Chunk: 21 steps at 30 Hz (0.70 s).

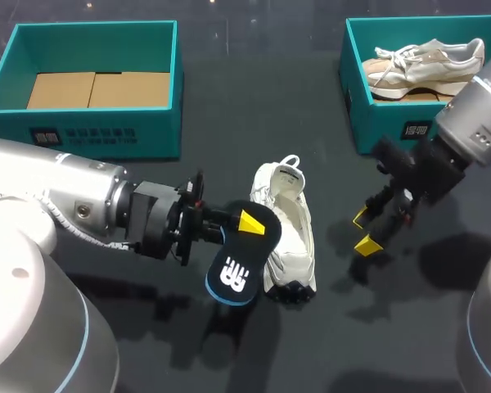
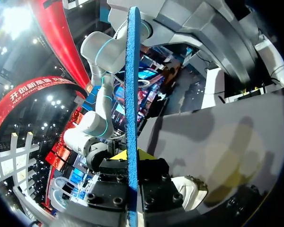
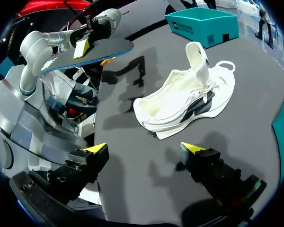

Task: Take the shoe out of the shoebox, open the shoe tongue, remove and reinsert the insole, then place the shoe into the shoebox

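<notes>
The left jaws are clamped on the dark insole (image 1: pixel 237 260), held over the counter (image 1: pixel 376 327) just left of the white shoe (image 1: pixel 296 233). The right jaws stand apart, empty, to its right. On reinsertion the insole may buckle or shove the unheld shoe away. A white logo marks the insole, and the far-left shoebox (image 1: pixel 157 131) carries a printed label.

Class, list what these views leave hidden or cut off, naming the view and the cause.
- Head view: one finger of the left gripper is under the black foam insole.
- Left wrist view: that insole is edge-on, faces unseen; the white sneaker is mostly behind the gripper.
- Head view: the teal right-hand shoebox is cut by the edge and partly behind the right arm.
</notes>
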Available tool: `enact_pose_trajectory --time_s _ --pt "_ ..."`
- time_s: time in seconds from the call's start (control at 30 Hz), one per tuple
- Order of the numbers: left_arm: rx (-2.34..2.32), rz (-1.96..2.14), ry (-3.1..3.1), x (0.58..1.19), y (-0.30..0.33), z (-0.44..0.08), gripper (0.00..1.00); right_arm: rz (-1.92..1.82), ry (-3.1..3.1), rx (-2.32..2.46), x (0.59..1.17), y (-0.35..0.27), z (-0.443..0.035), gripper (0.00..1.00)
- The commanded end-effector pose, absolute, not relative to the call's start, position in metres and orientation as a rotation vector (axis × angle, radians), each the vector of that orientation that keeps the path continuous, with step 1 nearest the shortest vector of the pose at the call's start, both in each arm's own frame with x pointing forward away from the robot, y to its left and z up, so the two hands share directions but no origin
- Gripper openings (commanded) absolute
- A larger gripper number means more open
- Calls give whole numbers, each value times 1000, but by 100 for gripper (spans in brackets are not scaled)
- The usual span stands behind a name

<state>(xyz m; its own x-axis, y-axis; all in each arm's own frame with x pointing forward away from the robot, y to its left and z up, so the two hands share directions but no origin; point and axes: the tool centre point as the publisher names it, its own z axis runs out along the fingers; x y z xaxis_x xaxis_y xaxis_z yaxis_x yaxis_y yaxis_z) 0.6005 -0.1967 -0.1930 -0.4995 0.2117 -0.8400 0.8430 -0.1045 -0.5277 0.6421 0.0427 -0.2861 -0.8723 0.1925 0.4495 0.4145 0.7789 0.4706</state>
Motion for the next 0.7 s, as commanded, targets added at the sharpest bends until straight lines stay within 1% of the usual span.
enact_pose_trajectory --time_s 0.03,0.2,0.57,0.7 --pt "1141 -1642 1681 593 -207 -197 0 -799 -2649 -449 636 57 -299 100" --pt "1139 -1683 1675 593 -211 -201 0 -734 -2770 -415 632 65 -318 100" --pt "1139 -1683 1675 593 -211 -201 0 -734 -2770 -415 632 65 -318 100" --pt "1139 -1745 1665 592 -224 -211 0 -735 -2793 -407 634 68 -320 100"
